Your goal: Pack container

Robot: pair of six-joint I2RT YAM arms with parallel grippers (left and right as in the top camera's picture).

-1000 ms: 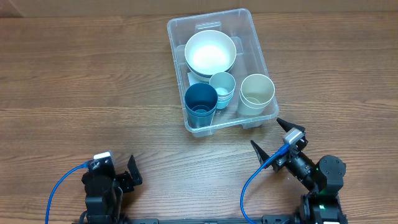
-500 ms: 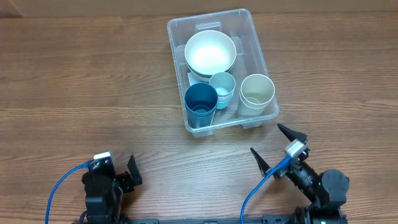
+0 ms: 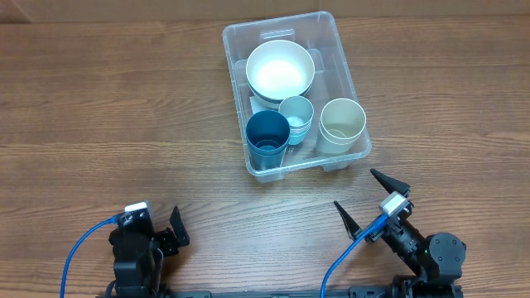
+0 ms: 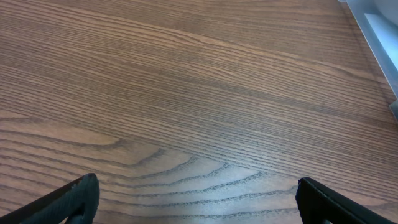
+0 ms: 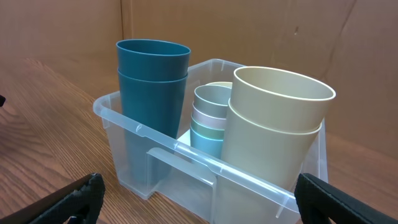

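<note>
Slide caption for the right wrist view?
Open right tool facing clear container holding stacked teal cups, pale-blue cups and cream cups.

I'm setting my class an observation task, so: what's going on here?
The clear container already holds a white bowl and stacks of dark blue cups, pale blue cups and cream cups. Neither arm holds anything: the left gripper is open over the table, and the right gripper, also open, faces the container's near end.
</note>
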